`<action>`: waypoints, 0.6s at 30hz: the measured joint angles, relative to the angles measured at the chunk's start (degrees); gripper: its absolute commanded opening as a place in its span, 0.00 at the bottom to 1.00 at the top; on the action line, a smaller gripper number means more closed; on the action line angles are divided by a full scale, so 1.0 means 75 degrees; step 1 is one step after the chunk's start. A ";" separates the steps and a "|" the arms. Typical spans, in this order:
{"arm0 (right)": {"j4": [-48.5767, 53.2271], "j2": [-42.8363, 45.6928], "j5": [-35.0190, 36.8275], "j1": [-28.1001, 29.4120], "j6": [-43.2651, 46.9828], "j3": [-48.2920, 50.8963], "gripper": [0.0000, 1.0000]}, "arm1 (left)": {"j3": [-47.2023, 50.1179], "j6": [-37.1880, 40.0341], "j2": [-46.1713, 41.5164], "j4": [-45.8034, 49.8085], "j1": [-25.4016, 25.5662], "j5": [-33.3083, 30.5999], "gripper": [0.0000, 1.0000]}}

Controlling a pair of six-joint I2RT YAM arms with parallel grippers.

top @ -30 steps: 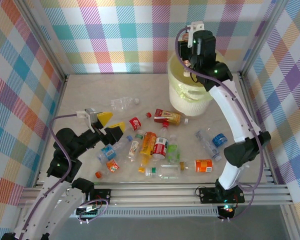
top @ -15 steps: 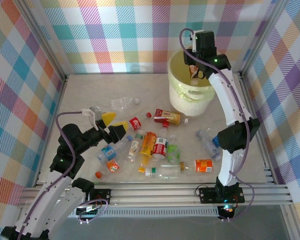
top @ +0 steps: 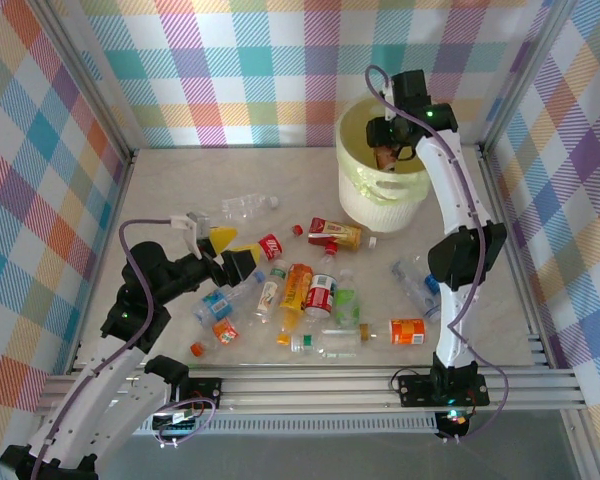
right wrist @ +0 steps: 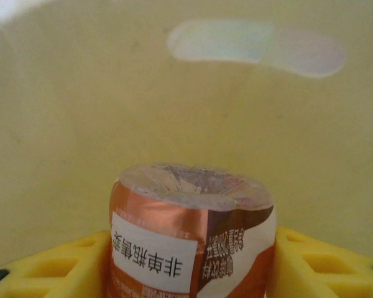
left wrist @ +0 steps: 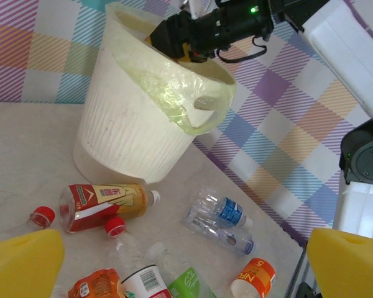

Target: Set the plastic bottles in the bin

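Observation:
Several plastic bottles lie scattered on the table's middle, among them a red-and-gold one (top: 337, 233) (left wrist: 102, 202), a clear blue-labelled one (top: 420, 280) (left wrist: 224, 217) and an orange-labelled one (top: 407, 331) (left wrist: 255, 279). The pale-yellow bin (top: 365, 195) (left wrist: 124, 124) stands at the back right. My right gripper (top: 385, 150) (right wrist: 189, 267) reaches into the bin's mouth, shut on a bottle with an orange-brown label (right wrist: 193, 236); the bin's inner wall lies right behind it. My left gripper (top: 228, 252) (left wrist: 186, 273) hovers open over the left side of the pile, nothing between its yellow fingers (left wrist: 22, 264).
A lone clear bottle (top: 248, 205) lies at the back left, away from the pile. Checked walls close in the table on three sides. A metal rail (top: 310, 385) runs along the near edge. A green translucent liner (left wrist: 174, 99) hangs over the bin's rim.
The right gripper has swung from above the bin's back rim forward and down into its mouth, still holding the bottle. The left gripper has edged slightly right, staying open.

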State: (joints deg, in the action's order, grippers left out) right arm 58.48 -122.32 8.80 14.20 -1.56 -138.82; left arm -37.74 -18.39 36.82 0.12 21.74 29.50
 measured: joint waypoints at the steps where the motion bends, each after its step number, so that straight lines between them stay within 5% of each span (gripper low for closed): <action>1: 0.0079 -0.0070 -0.0055 -0.0003 -0.0023 -0.0012 0.56 | -0.0023 0.0000 0.0009 0.0012 0.0020 -0.0006 1.00; 18: 0.0629 -0.0734 -0.0530 -0.0251 -0.0402 -0.0035 0.56 | -0.0105 0.0146 0.0076 0.0373 0.0140 -0.0032 1.00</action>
State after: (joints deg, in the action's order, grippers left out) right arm 63.20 -127.83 4.82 12.32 -4.58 -139.09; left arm -38.52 -17.30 37.39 2.92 22.79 29.26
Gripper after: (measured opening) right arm 0.566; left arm 0.997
